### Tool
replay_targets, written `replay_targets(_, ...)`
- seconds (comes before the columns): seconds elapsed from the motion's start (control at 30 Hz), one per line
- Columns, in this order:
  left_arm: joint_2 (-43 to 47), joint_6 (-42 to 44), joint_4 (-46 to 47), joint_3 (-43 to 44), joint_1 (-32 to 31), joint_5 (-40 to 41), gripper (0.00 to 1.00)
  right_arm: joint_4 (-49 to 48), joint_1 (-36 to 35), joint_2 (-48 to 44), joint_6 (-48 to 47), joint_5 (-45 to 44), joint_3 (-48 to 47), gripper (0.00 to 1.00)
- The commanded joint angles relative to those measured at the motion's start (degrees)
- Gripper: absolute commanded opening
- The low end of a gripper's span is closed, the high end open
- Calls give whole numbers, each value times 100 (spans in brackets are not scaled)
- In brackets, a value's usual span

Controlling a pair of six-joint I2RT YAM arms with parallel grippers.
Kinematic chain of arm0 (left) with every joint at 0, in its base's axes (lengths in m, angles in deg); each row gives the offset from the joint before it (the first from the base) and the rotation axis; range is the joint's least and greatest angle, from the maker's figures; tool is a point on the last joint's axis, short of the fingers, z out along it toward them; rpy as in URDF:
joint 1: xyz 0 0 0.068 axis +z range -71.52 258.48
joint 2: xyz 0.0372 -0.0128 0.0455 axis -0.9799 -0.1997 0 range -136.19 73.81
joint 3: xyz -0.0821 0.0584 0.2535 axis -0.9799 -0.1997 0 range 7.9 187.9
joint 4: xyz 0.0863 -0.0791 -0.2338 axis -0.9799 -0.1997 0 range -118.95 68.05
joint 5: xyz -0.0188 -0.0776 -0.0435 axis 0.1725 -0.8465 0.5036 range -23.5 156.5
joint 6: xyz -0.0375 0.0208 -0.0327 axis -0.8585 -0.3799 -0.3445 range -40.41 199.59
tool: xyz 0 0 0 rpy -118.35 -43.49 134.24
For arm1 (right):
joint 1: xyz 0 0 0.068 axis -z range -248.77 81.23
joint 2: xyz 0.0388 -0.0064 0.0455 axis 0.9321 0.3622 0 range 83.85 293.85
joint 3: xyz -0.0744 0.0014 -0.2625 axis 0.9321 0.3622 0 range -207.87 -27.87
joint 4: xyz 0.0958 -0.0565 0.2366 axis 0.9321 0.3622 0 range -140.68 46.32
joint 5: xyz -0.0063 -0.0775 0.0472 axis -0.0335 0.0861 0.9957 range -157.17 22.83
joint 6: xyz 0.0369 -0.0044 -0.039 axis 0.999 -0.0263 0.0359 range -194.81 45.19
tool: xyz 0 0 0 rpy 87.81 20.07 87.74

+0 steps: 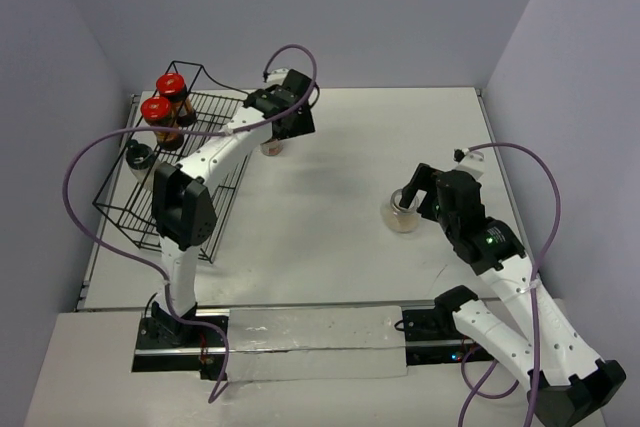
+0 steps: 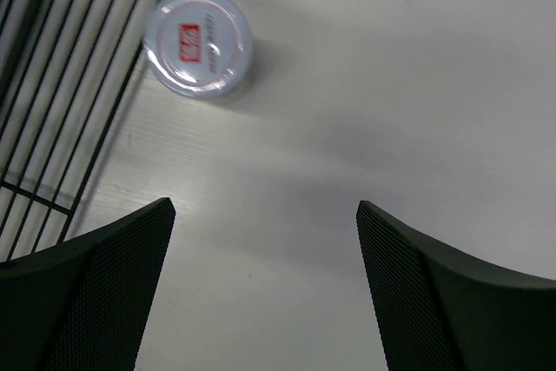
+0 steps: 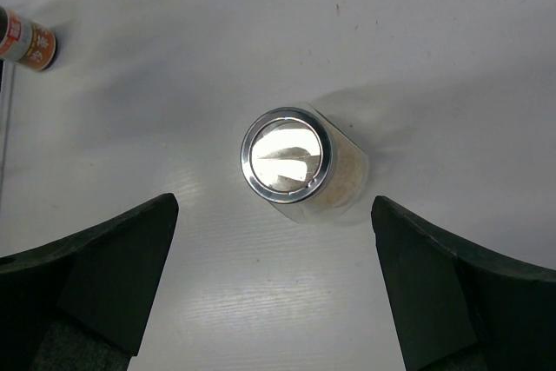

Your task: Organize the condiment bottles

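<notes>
Fingers (image 3: 95, 284) of the right gripper (image 3: 274, 206) are held wide apart. The wide beige-filled jar (image 3: 300, 167) is seen upright just ahead of their tips, touched by neither, with bare table (image 3: 434, 58) open all around it. Farther off, the left gripper (image 2: 265, 215) is likewise spread open over the table. The silver-lidded jar (image 2: 198, 41) is set ahead of it, just beside the edge of the black wire rack (image 2: 52, 84). Only in the top view are the two red-lidded jars (image 1: 158, 109) and the black-capped jar (image 1: 137, 155) shown, standing in the rack. There the silver-lidded jar is mostly hidden under the left arm (image 1: 215, 152).
</notes>
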Motion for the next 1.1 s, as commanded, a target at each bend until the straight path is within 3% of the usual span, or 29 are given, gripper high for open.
replay_targets(0.0,-174,-272,440,91,306,-147,93,-202,33,-24,-63,51,-268,100)
replay_targets(0.27,-664,-230,196,708,632,76,95,-218,33,55,-127,206,-358,100)
replay_targets(1.07,-1495,-316,488,1016,981,470,97,-300,15,81,-275,312,-339,100)
